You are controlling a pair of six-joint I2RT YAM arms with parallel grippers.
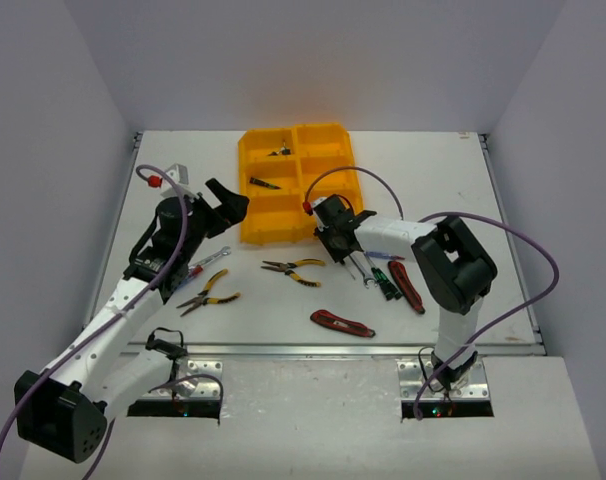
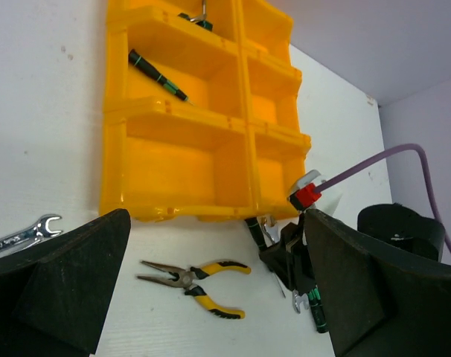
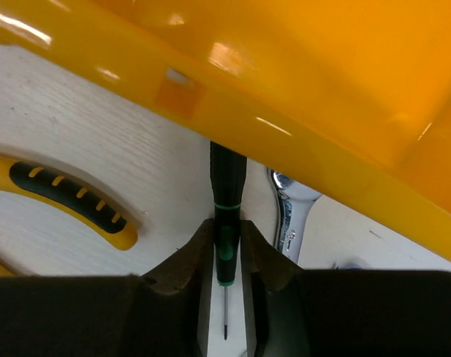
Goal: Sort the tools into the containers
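Observation:
The yellow-orange organiser tray [image 1: 328, 135] stands at the back centre. Its middle-left compartment holds a green-black screwdriver [image 2: 158, 74], and a small tool [image 1: 278, 152] lies in the far-left one. My right gripper [image 1: 335, 240] is at the tray's near right corner, shut on a green-black screwdriver [image 3: 227, 230] whose handle end reaches under the tray wall [image 3: 300, 111]. My left gripper [image 1: 231, 203] hovers open and empty left of the tray, above yellow-black pliers [image 2: 196, 279]. In its wrist view the gripper [image 2: 218, 253] frames those pliers and the right gripper.
On the table lie a second pair of pliers [image 1: 208, 293], a silver wrench [image 2: 24, 234], another wrench [image 3: 289, 216] beside the held screwdriver, a green screwdriver [image 1: 383, 280] and two red utility knives [image 1: 341, 322] [image 1: 408, 285].

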